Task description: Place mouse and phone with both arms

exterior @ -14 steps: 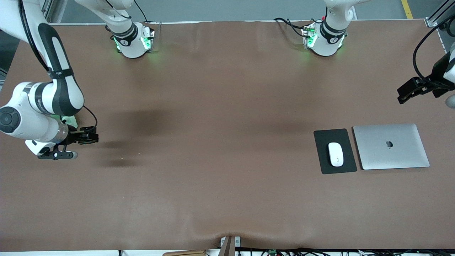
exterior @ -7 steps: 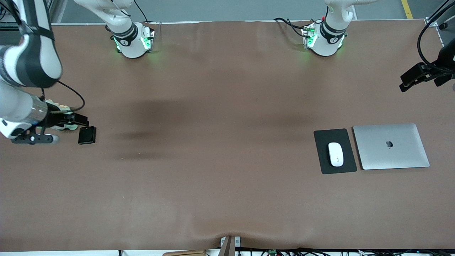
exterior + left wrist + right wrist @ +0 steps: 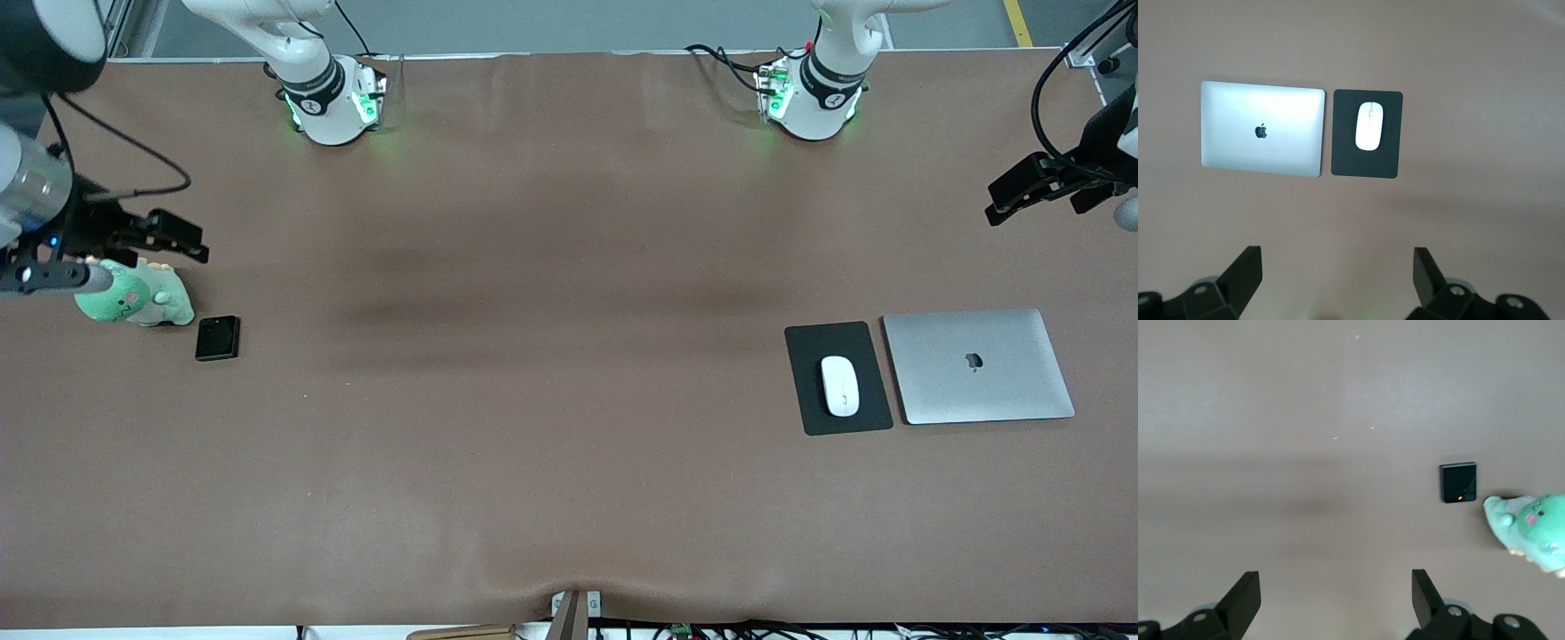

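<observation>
The white mouse (image 3: 840,385) lies on a black pad (image 3: 813,356) toward the left arm's end of the table; the left wrist view shows the mouse (image 3: 1369,125) from above. At the right arm's end, the small black phone (image 3: 218,338) lies flat on the table, and it shows as well in the right wrist view (image 3: 1458,482). My right gripper (image 3: 182,238) hangs open and empty in the air beside a green plush toy (image 3: 133,300). My left gripper (image 3: 1005,200) hangs open and empty over the table's edge at the left arm's end.
A shut silver laptop (image 3: 978,365) lies beside the black pad, toward the left arm's end. The plush toy (image 3: 1531,527) sits right next to the phone. The brown table cover (image 3: 551,356) is smooth at the front edge.
My right arm has risen and drawn back from where the phone lies, uncovering the phone and the plush toy. My left gripper has shifted a little near the table's edge.
</observation>
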Controlling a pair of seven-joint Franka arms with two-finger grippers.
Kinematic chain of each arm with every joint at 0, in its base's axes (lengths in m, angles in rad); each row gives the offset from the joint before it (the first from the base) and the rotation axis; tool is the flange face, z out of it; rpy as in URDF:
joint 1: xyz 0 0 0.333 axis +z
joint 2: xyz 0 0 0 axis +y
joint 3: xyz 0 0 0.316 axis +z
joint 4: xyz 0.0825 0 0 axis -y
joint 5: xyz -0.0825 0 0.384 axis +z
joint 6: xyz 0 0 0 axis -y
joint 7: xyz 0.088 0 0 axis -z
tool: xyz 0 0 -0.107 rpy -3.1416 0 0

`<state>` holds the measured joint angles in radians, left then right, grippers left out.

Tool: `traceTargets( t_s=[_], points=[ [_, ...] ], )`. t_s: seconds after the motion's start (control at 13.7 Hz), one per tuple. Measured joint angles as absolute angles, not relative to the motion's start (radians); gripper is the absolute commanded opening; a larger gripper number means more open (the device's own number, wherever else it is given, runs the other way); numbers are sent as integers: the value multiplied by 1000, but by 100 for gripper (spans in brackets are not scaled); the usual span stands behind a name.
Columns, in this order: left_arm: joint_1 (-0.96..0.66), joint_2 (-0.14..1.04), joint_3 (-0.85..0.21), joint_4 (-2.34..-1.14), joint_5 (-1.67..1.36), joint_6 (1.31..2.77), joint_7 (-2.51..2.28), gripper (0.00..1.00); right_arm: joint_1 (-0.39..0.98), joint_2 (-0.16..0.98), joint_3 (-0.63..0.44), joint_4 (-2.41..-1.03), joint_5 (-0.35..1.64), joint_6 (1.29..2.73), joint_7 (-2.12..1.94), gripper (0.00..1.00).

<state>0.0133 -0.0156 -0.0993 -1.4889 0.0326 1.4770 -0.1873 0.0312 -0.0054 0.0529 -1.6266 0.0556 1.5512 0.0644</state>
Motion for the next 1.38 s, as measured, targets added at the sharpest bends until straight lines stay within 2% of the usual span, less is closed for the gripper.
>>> traceTargets(
  t_s=[0.22,0.58,1.38],
  points=[
    [7,-16,-110,-1495,32,1467,-187,100,61,-28,49,-1626,55,1534,88,100],
    [10,-32,-107,-1495,32,1435,-187,100,6,-28,24,-1582,51,1471,6,100],
    [10,-33,-107,-1495,32,1434,-187,100,-11,-28,27,-1564,47,1459,-32,100]
  ],
)
